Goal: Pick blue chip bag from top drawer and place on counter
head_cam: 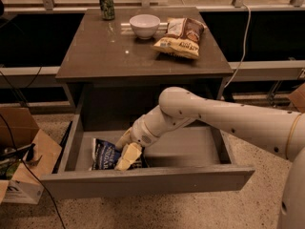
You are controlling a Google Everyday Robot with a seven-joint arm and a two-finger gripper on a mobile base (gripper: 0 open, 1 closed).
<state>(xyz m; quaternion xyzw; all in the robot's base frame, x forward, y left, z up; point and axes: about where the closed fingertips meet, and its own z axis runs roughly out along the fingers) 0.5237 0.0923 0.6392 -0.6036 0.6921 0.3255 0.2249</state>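
Note:
The blue chip bag (103, 154) lies on the floor of the open top drawer (147, 181), at its left end. My gripper (125, 150) is down inside the drawer, right on the bag's right side and covering part of it. The white arm reaches in from the right, over the drawer. The counter (114, 51) is the tabletop above the drawer.
On the counter stand a green can (106, 5) at the back left, a white bowl (144, 25) and a yellow-and-brown chip bag (180, 36). An open cardboard box (21, 161) sits on the floor to the left of the drawer. A cable (242, 42) hangs at the right.

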